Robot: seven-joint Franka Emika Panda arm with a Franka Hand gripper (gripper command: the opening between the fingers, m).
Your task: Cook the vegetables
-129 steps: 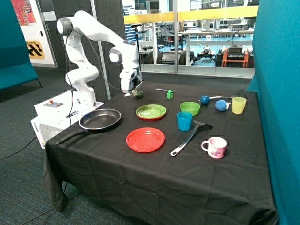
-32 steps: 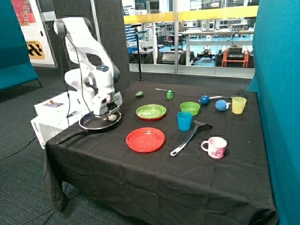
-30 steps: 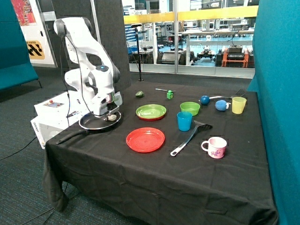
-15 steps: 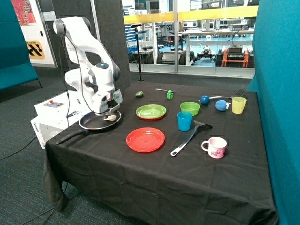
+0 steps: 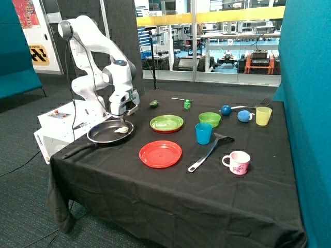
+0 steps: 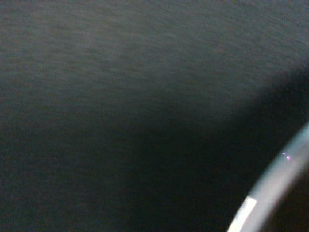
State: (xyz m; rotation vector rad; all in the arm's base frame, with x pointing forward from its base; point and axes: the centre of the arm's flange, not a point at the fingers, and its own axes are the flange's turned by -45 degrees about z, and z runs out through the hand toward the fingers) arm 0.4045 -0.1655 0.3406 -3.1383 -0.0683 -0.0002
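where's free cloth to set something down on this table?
Bare cloth along the near table edge, in front of the red plate and pink mug. Crowded toward the back: green bowl, blue balls, yellow cup.

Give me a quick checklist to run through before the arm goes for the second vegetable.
1. Cream vegetable lies in the frying pan: ok.
2. Gripper is above the pan, carrying nothing visible: ok.
3. Gripper fingers open for the next grasp: cannot tell.
4. Dark green vegetable sits alone on the black tablecloth beyond the green plate, nothing touching it: ok.
5. Way from pan to green vegetable looks free of taller things: ok.
6. Both vegetables in the pan: not ok, only the cream one.
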